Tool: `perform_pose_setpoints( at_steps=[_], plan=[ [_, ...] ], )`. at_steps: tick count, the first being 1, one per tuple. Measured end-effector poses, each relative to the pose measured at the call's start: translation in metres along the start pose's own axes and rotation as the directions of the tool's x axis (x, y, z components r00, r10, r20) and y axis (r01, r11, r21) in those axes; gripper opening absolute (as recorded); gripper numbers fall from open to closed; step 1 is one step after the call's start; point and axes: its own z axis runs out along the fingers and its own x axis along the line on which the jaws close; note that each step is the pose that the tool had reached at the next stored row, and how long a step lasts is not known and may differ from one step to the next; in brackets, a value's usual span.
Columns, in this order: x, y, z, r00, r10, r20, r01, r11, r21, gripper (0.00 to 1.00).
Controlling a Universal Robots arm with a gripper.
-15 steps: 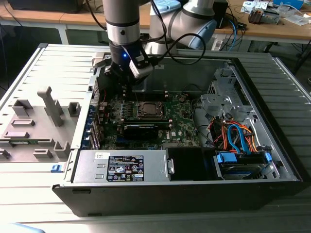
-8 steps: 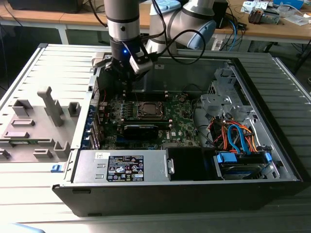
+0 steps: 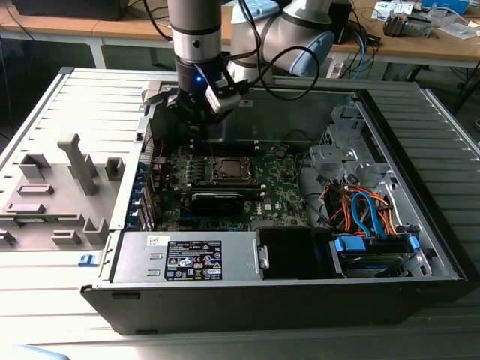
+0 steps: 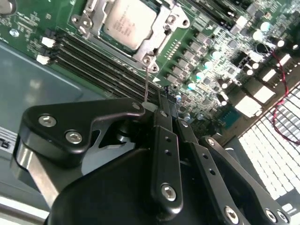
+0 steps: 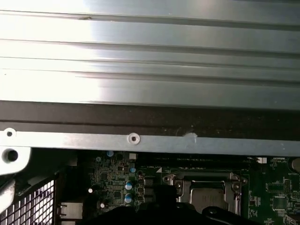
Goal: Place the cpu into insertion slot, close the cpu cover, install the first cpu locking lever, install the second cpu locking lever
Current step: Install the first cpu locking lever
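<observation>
cpu (image 4: 127,21) sits in the insertion slot (image 3: 231,170), cpu cover (image 4: 161,29) down flat around it, on the green motherboard (image 4: 220,56) inside the open PC case (image 3: 300,281). Gripper (image 4: 165,101) hovers near the socket's far edge, fingers together, pinching a thin wire lever (image 4: 146,82) by the socket corner.

Robotics lab: opened computer case (image 3: 285,247) on a ribbed metal tabletop (image 3: 67,120), cluttered wooden workbenches (image 3: 420,45) behind
</observation>
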Motion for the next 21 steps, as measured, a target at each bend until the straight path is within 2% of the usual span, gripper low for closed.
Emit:
perform_pose_setpoints(
  at_steps=[7,13,21],
  plan=[
    [-0.0129,-0.0006,0.0006,1.0000,0.000,-0.0057,0.000,1.0000,-0.0002,0.11],
    [-0.0130,-0.0005,0.0008,1.0000,0.000,-0.0058,0.000,1.0000,-0.0002,0.11],
    [-0.0128,-0.0006,0.0096,0.9999,0.014,-0.0056,-0.014,0.9999,0.0002,0.11]
  ],
)
